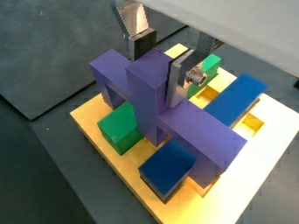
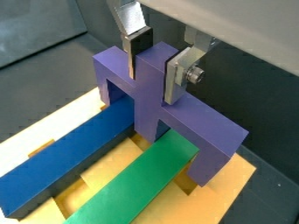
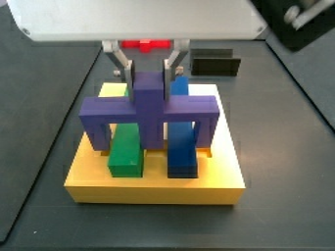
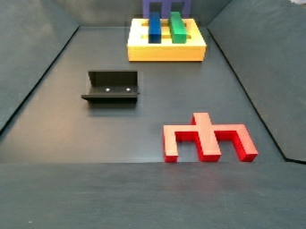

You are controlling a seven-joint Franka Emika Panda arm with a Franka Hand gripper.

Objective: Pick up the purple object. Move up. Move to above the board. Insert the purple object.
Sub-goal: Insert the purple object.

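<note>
My gripper [image 1: 160, 66] [image 2: 156, 68] [image 3: 151, 76] is shut on the central stem of the purple object [image 1: 176, 122] [image 2: 152, 96] [image 3: 144, 110], one silver finger on each side. The piece is held upright just above the yellow board [image 1: 93, 122] [image 2: 233, 184] [image 3: 157, 186]. Its crossbar spans the long green bar [image 1: 117, 127] [image 2: 135, 184] [image 3: 124, 152] and the long blue bar [image 1: 233, 96] [image 2: 70, 153] [image 3: 182, 152], with a leg going down at each end. In a side view the board [image 4: 167, 51] is far off, and only the purple legs [image 4: 148, 9] show.
The dark fixture [image 4: 111, 87] stands on the grey floor in front of the board. A red notched piece [image 4: 209, 139] lies flat nearer the camera. A small black block [image 3: 216, 66] sits behind the board.
</note>
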